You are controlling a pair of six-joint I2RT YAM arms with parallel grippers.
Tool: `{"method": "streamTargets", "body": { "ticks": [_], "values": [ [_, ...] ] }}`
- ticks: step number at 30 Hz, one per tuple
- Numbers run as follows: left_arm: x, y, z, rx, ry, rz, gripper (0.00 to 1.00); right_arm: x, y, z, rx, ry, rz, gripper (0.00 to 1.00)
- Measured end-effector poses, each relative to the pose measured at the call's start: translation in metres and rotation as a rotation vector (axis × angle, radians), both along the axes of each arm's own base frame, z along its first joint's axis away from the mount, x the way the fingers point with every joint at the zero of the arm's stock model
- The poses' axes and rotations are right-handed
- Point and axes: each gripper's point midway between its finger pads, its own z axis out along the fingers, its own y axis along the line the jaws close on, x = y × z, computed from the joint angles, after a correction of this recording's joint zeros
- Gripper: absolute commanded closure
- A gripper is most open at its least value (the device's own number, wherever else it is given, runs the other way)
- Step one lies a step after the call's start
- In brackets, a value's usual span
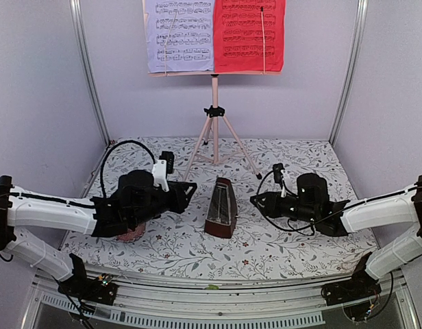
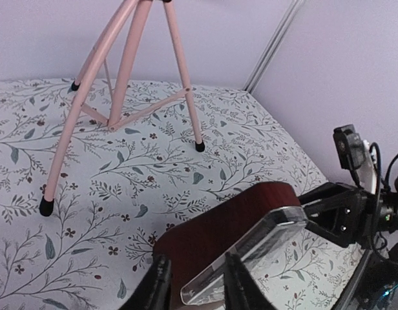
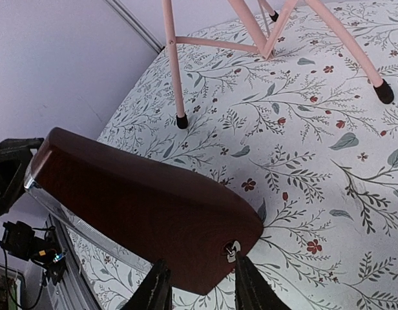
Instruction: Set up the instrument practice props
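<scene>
Red-brown metronome (image 1: 221, 209) upright on floral tabletop (image 1: 293, 250) between left pincer (image 1: 193, 189) and right pincer (image 1: 254, 200), both half-closed beside it, clenched or released I cannot tell, pink music stand (image 1: 214, 130) beyond

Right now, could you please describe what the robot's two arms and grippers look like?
The left arm and right arm have white tubular links, black joints and bulky black wrist housings, with thin black cables looping over each. The left gripper and right gripper are black with two slim fingers.
</scene>
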Motion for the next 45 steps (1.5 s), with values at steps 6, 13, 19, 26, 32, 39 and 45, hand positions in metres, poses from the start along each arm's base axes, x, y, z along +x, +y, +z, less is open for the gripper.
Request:
{"method": "streamTargets", "body": {
  "ticks": [6, 13, 19, 26, 32, 39, 45],
  "values": [
    [0.026, 0.007, -0.034, 0.023, 0.143, -0.051, 1.00, 0.001, 0.016, -0.011, -0.017, 0.054, 0.006, 0.88],
    [0.027, -0.021, -0.072, 0.091, 0.286, -0.184, 1.00, 0.009, 0.033, -0.014, -0.019, 0.082, 0.006, 0.91],
    [0.018, -0.035, -0.086, 0.104, 0.350, -0.264, 1.00, 0.019, 0.046, -0.012, -0.036, 0.085, 0.013, 0.91],
    [0.005, -0.042, -0.089, 0.104, 0.377, -0.294, 1.00, 0.029, 0.060, -0.010, -0.071, 0.073, 0.048, 0.87],
    [-0.020, -0.060, -0.089, 0.104, 0.390, -0.339, 1.00, 0.040, 0.072, -0.002, -0.105, 0.036, 0.086, 0.75],
    [-0.031, -0.069, -0.085, 0.088, 0.394, -0.349, 0.99, 0.056, 0.069, 0.015, -0.121, -0.020, 0.107, 0.40],
    [-0.026, -0.056, -0.051, 0.041, 0.329, -0.302, 0.83, 0.048, 0.043, 0.047, -0.155, -0.139, 0.119, 0.18]
  ]
}}
